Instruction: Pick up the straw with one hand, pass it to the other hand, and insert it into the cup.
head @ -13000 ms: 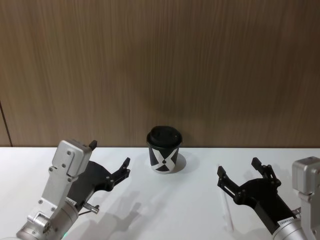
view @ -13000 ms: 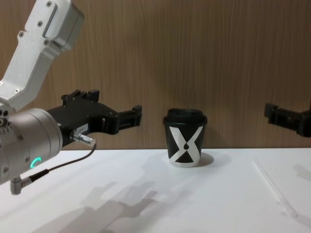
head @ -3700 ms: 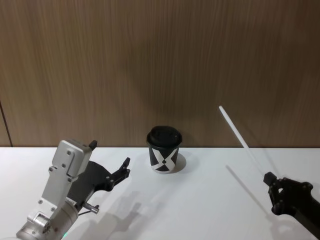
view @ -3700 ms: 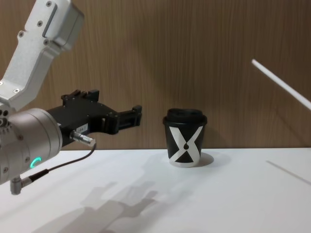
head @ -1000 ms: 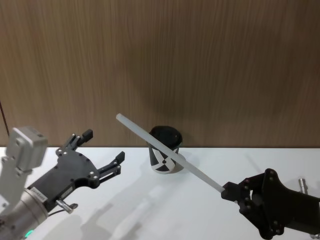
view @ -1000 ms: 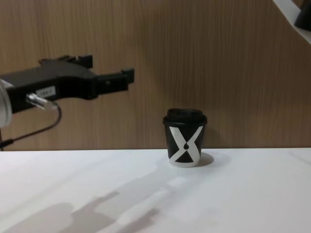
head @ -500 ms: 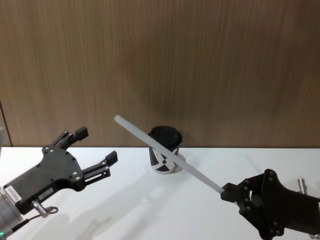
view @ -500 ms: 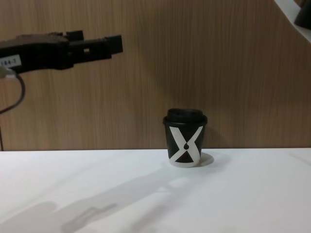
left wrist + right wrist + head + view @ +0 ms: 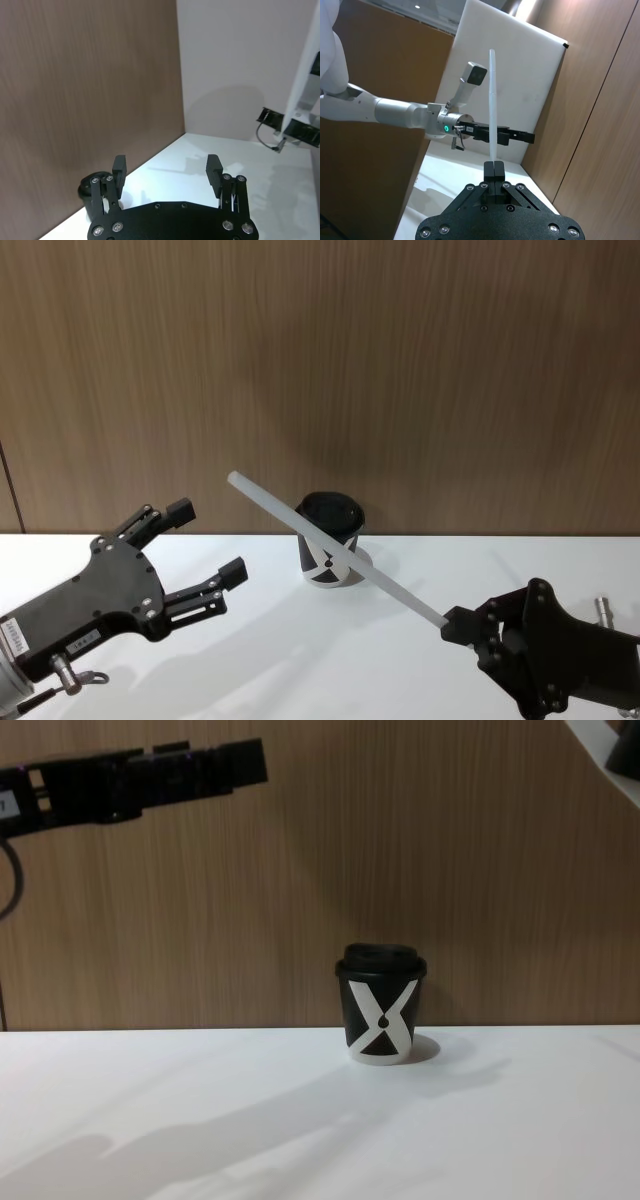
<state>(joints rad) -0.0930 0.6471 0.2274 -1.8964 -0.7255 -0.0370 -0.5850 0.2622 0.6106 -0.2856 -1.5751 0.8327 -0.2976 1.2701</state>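
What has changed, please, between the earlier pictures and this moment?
The right claw has taken the straw off the table and lifted it, shut on one end, with the free end slanting up toward the left claw. The left claw has risen, open, and is apart from the straw. The cup stands where it was.

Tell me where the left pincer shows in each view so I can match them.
Head view: left pincer lower left, open, left of the cup.
Chest view: pincer upper left, higher than the cup.
Left wrist view: pincer close up, open, cup beyond it.
Right wrist view: pincer farther off, beyond the straw.
Shared landmark: the wood wall.
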